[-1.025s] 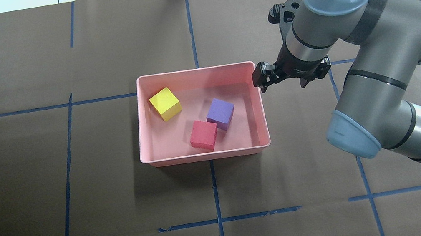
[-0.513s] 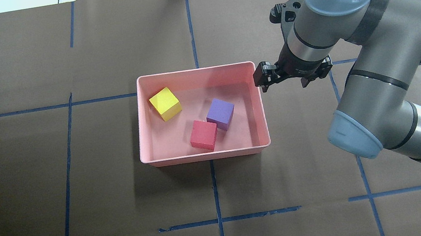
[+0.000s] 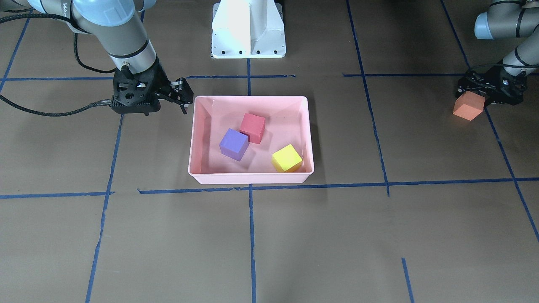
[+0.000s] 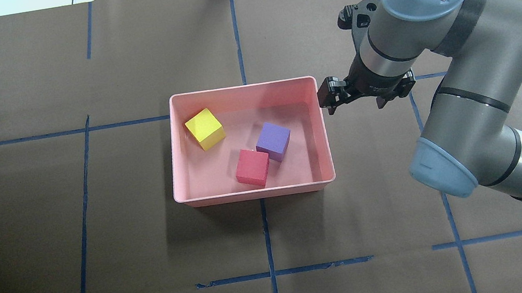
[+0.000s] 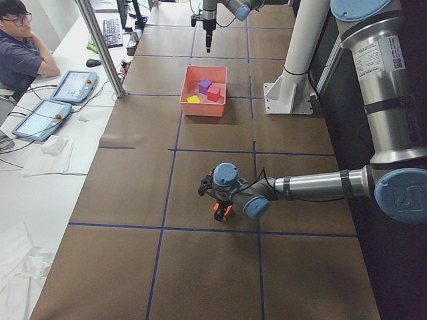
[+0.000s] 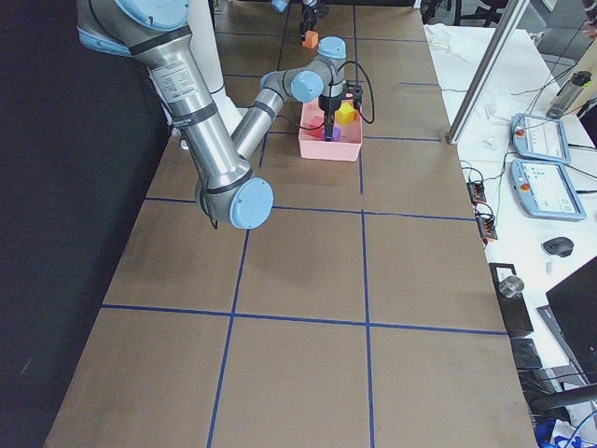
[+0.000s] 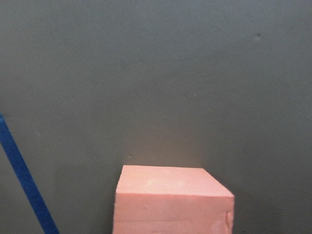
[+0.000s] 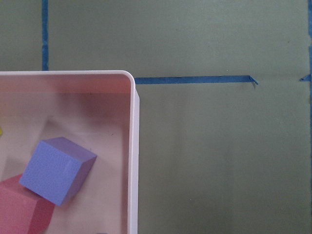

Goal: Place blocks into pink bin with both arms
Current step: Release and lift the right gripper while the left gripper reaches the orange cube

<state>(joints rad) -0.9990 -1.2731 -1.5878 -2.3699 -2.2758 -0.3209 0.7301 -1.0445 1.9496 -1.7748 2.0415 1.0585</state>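
Now the red-pink block (image 4: 252,167), purple block (image 4: 273,141) and yellow-green block (image 4: 205,129), matte foam cubes, lie inside the pale pink bin (image 4: 255,193). At its corner the right gripper (image 4: 329,98) hangs spread, empty. Far from the bin, the left gripper (image 3: 478,97) hangs over the orange block (image 3: 466,108). Arm lettering is unreadable.

Right gripper (image 4: 354,102): we see it spread wide, pointing down.
Left gripper (image 3: 490,90): low at far left; we cannot judge its jaws.
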